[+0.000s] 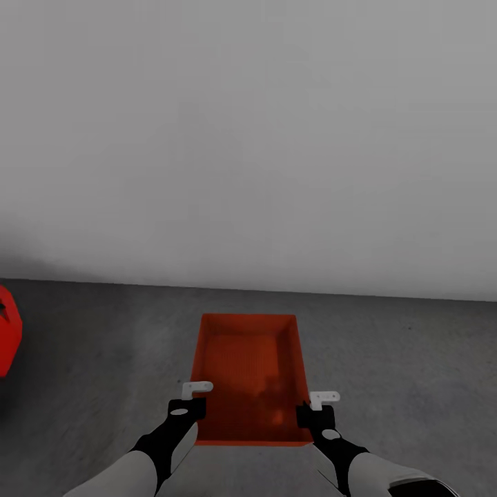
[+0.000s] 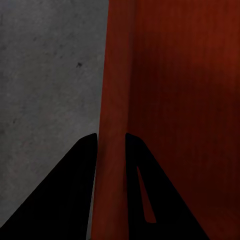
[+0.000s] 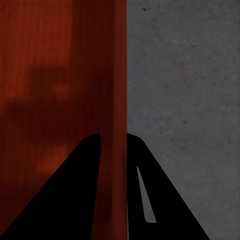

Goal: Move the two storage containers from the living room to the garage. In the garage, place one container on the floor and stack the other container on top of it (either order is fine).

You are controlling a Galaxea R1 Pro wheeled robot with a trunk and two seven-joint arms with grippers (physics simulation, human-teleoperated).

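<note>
One red-orange storage container [image 1: 248,373], open-topped and empty, is in front of me over the grey concrete floor [image 1: 400,359] of the garage. My left gripper [image 1: 195,412] is shut on its left side wall, one finger inside and one outside. My right gripper [image 1: 308,416] grips the right side wall the same way. In the left wrist view the black fingers [image 2: 80,170] pinch the thin red wall [image 2: 112,100]. The right wrist view shows the fingers [image 3: 82,170] clamped on the opposite wall [image 3: 114,75]. I cannot tell whether the container rests on the floor or hangs just above it.
A plain white wall [image 1: 248,138] rises just beyond the container. A bright red object [image 1: 7,331], cut off by the frame, sits at the far left edge. Bare concrete spreads to the left and right of the container.
</note>
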